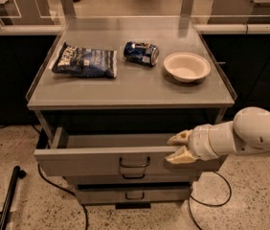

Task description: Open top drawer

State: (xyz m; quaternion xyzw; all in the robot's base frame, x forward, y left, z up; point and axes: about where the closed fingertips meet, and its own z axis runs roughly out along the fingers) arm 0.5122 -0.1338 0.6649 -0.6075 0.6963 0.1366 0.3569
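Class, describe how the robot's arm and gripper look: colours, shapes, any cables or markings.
The arm is smooth, white and rounded, a thick tube narrowing into a white cylindrical wrist. The gripper, at the front lip of the grey metal top drawer, has two short, cream, wedge-shaped jaws. No cables or markings show on it.

Up on the table (125,92), three things sit in a row: the bag (84,61) at the left, the can (141,52) just right of it near the middle, and the bowl (187,66) further right, close to the right edge. Below the tabletop, the top drawer (87,161) juts forward, out past the two lower drawers (125,194) stacked beneath it. The gripper (178,147) sits at the upper edge of the top drawer's front, right of the handle (135,163), with the arm (250,135) reaching in from the right. Down on the floor, a pole (8,195) lies left of the table and a cable (211,200) loops under the arm.
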